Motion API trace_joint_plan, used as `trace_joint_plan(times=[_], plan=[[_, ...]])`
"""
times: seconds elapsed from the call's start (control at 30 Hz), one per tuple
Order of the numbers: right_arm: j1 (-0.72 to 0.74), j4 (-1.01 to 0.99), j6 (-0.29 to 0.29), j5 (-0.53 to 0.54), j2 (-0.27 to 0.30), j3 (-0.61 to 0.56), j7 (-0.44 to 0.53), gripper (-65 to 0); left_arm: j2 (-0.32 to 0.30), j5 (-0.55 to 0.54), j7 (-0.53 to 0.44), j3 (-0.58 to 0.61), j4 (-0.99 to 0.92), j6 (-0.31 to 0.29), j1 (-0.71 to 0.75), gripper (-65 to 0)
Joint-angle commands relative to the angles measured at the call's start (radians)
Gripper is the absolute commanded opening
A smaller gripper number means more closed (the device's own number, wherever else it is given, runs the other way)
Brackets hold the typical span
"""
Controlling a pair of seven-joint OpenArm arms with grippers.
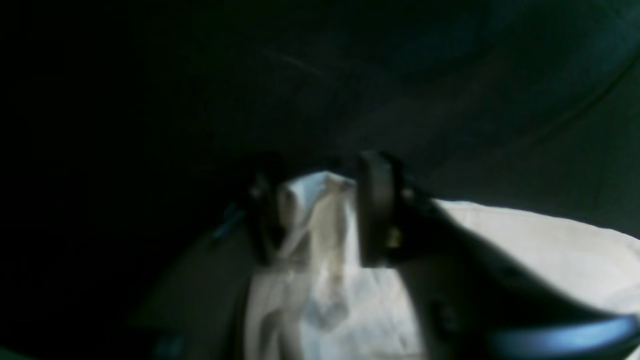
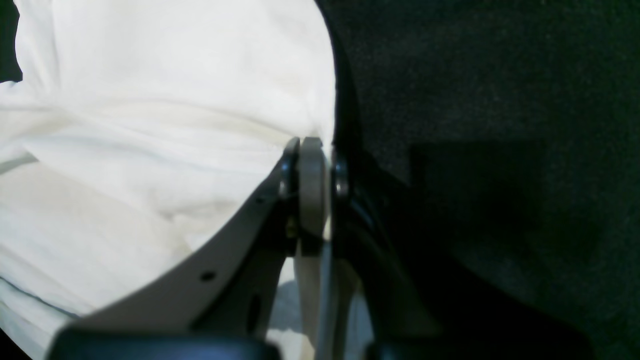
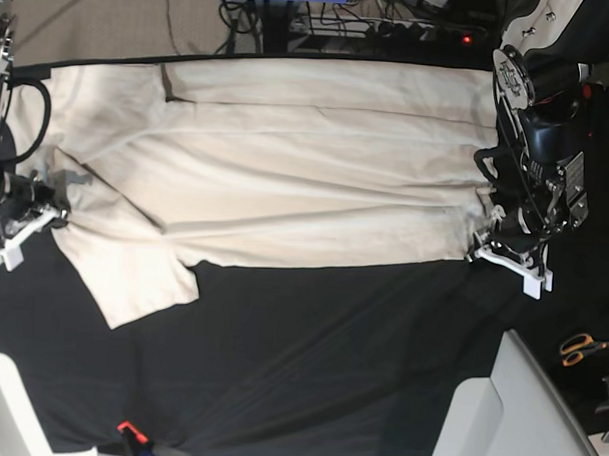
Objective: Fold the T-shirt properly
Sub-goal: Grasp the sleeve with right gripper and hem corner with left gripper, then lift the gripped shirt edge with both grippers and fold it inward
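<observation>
Lying spread across the upper half of the black desk [image 3: 310,358], the T-shirt [image 3: 286,177] has a gripper at both ends: left fingers [image 1: 320,215] closing on its right-frame edge, right fingers [image 2: 312,170] clamped at left.

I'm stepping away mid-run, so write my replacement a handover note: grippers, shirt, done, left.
Left gripper: fingers around a bunched edge of the T-shirt.
Right gripper: shut on the T-shirt's edge at the sleeve end.
The T-shirt lies lengthwise across the black table, one sleeve spread toward the near side.
Done: both ends reached.
Left: probably all the folds.
</observation>
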Motion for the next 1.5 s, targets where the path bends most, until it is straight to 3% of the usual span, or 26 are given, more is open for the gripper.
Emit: trace_joint_plan(times=[0.0, 0.07, 0.23, 0.33, 0.67, 0.77, 0.87, 1.13, 1.3, 1.47], plan=[[0.018, 0.010, 0.003, -0.003, 0.021, 0.001, -0.003, -64.8, -0.005, 0.011, 0.004, 0.004, 0.004, 0.002, -0.012, -54.3], [0.018, 0.011, 0.003, -0.003, 0.020, 0.001, -0.003, -64.8, -0.005, 0.011, -0.039, 0.015, 0.000, 0.002, -0.010, -65.0], [0.016, 0.076, 0.003, -0.003, 0.017, 0.001, -0.006, -64.8, -0.014, 0.011, -0.155, 0.198, -0.077, 0.002, -0.024, -65.0], [0.016, 0.097, 0.003, -0.003, 0.017, 0.001, -0.003, -64.8, -0.014, 0.003, -0.174, 0.264, -0.075, 0.002, -0.042, -65.0], [0.044, 0.160, -0.002, -0.015, 0.023, 0.000, -0.002, -64.8, -0.034, 0.002, -0.167, 0.251, -0.071, 0.002, -0.136, -65.0], [0.068, 0.160, 0.000, -0.135, 0.017, 0.001, 0.000, -64.8, -0.034, 0.002, -0.155, 0.251, -0.003, 0.002, -0.127, -65.0], [0.088, 0.160, 0.003, -0.232, -0.003, 0.007, 0.003, -64.8, -0.036, 0.000, -0.081, 0.251, 0.078, 0.002, -0.127, -65.0], [0.117, 0.160, 0.004, -0.330, -0.012, 0.006, 0.043, -64.8, -0.036, 0.000, -0.011, 0.251, 0.193, 0.002, -0.125, -65.0], [0.116, 0.162, 0.004, -0.339, -0.011, 0.006, 0.166, -64.8, -0.036, 0.000, -0.015, 0.247, 0.195, 0.002, -0.105, -65.0], [0.113, 0.157, 0.004, -0.338, -0.014, 0.009, 0.253, -64.8, -0.036, 0.000, -0.012, 0.149, 0.195, 0.002, -0.088, -65.0]])
